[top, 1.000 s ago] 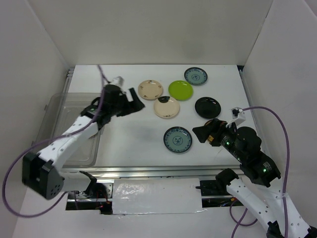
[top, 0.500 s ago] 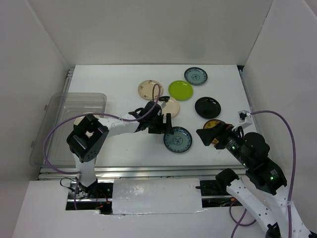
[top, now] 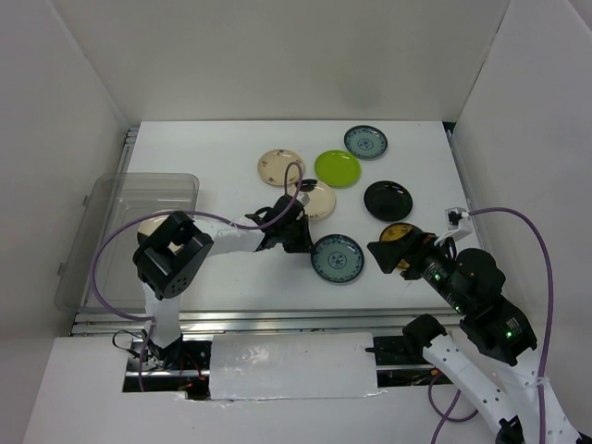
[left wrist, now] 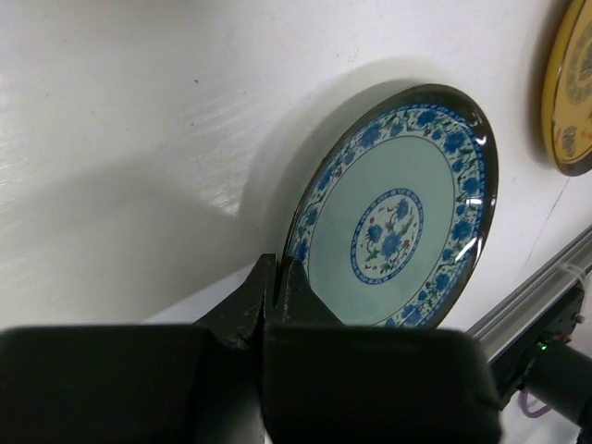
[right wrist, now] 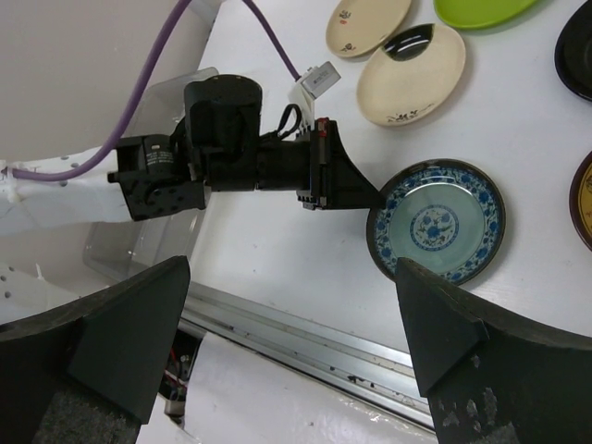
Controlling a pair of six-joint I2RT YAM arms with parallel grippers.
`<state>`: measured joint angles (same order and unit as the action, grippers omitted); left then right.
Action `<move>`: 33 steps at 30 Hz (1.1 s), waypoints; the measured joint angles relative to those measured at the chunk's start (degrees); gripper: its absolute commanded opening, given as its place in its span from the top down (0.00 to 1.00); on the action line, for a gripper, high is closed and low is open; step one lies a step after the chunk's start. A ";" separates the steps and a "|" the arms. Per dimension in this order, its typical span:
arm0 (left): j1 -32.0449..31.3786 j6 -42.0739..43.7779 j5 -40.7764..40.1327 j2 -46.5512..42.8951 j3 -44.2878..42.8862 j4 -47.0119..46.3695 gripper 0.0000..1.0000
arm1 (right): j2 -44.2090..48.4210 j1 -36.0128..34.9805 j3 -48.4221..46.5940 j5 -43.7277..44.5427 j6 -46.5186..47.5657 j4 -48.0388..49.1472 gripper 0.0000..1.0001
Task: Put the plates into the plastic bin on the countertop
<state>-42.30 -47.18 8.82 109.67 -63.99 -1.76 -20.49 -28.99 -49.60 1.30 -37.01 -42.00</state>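
My left gripper (top: 309, 243) (left wrist: 276, 276) is shut on the near-left rim of a teal-blue patterned plate (top: 339, 259) (left wrist: 400, 222), which is tipped slightly off the countertop (top: 231, 176). The right gripper (top: 387, 252) (right wrist: 291, 351) hangs open just right of that plate, holding nothing, over a brownish plate (top: 400, 230). Further back lie two cream plates (top: 280, 166) (top: 314, 200), a lime green plate (top: 338, 167), a black plate (top: 388, 200) and another teal plate (top: 365, 141). The clear plastic bin (top: 120, 199) stands at the left with a cream plate (top: 148, 226) inside.
White walls close in the countertop on three sides. A metal rail (top: 277, 319) runs along the front edge. The left arm's purple cable (top: 102, 268) loops over the bin's near side.
The left arm swung from beside the bin across to the near teal-blue plate and its jaws closed on the rim, nudging the plate slightly right. The right gripper shifted a little.
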 measured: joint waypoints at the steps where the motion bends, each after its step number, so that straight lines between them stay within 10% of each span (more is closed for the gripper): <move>1: 0.00 -0.07 0.02 -0.15 0.09 -0.42 1.00 | 0.00 0.00 0.00 0.02 0.00 0.00 0.00; 10: 4.94 -2.67 -7.06 -28.35 12.09 9.66 1.00 | -0.11 0.02 0.00 0.02 0.00 0.02 0.00; 18: 38.64 -4.74 -12.68 -57.05 9.64 23.02 1.00 | -1.11 0.37 1.11 -0.46 -0.04 1.27 0.00; 25: 67.32 -5.33 -7.93 -50.77 12.07 30.16 1.00 | -3.15 0.50 1.55 -2.43 0.02 2.23 0.00; 33: 72.13 -5.86 -4.70 -40.06 14.97 29.64 1.00 | -3.48 0.66 1.88 -2.69 0.74 2.89 0.00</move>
<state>29.82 -53.04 4.12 69.60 -49.01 27.88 -23.97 -28.34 -47.72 -1.39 -36.27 -39.11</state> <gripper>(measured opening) 0.039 0.997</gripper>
